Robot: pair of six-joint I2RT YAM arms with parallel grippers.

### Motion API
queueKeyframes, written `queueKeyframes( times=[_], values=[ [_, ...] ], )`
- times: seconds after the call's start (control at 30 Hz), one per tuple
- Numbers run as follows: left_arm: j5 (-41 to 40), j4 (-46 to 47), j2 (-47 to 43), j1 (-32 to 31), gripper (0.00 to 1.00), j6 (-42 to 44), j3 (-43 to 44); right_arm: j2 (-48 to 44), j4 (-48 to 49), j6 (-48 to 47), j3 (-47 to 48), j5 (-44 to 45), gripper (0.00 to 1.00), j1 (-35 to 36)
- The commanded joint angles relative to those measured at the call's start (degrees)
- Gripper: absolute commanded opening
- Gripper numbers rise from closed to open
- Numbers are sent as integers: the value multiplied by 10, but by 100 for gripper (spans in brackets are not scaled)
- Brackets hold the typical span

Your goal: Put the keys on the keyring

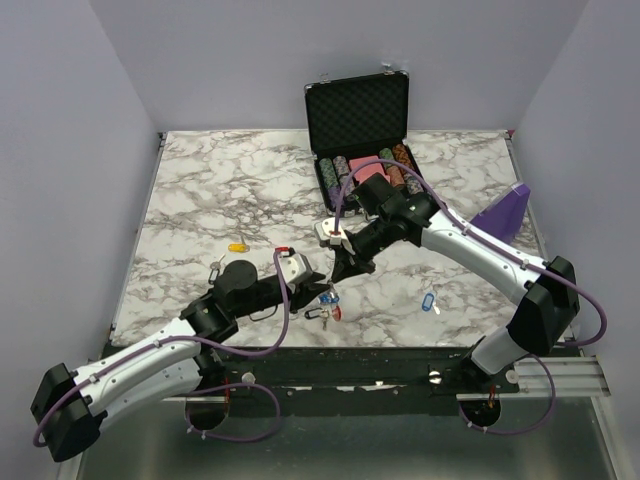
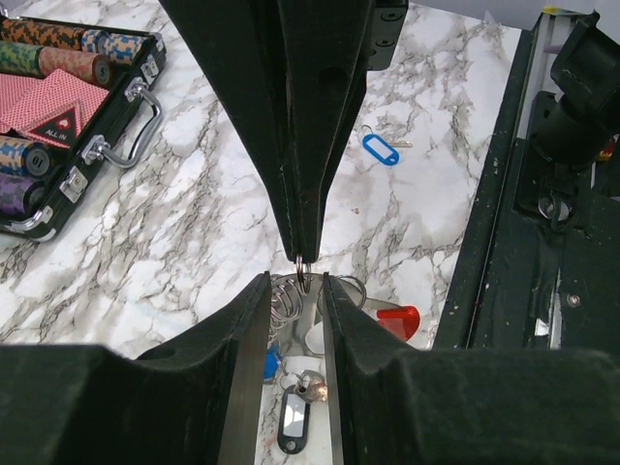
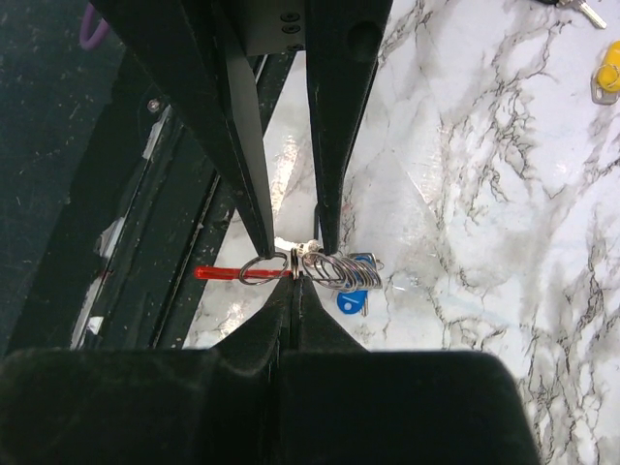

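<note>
Red keyring point(image 2: 397, 320) between left end effector point(image 2: 295, 283) fingers point(image 2: 242, 339); right end effector point(image 3: 294, 273) closed.

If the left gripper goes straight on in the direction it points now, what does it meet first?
Most likely the right gripper, whose shut tips hold the keyring directly ahead; the depth between them is unclear.

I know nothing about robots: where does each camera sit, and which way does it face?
Top external: fixed above and behind the arms, looking down on the marble table; both whole arms show.
Left wrist: rides the left arm, faces rightward across the table, poker case on its left; left gripper at the bottom.
Right wrist: rides the right arm, faces leftward toward a yellow-tagged key; right gripper at the bottom.
Shared: both wrist views see the keyring and the other gripper at the top.
</note>
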Motion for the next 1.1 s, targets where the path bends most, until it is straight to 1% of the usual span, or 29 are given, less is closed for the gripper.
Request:
queueKeyframes(
  times=[0.0,0.2,0.3,0.67,0.7,0.73,0.9,0.97,1.07],
  values=[
    [20,28,11,3,34,-5,7,8,-6,5,16,-10,1,4],
    [25,39,18,3,29,-11,3,9,-2,12,15,-19,1,3],
    [27,41,20,3,20,-11,3,9,-2,14,15,-25,1,3],
    [30,24,27,3,19,-6,7,9,1,18,15,-26,1,4],
    [31,24,26,3,13,-6,7,9,2,18,14,-27,1,4],
    [34,23,27,3,0,-5,8,9,1,18,15,-27,1,4],
    [45,8,24,4,0,-3,14,9,4,22,14,-37,1,3],
    [38,13,12,4,0,-5,7,9,6,25,14,-39,5,3],
    [15,40,-19,4,0,-16,-19,9,11,35,13,-47,17,4]
  ],
)
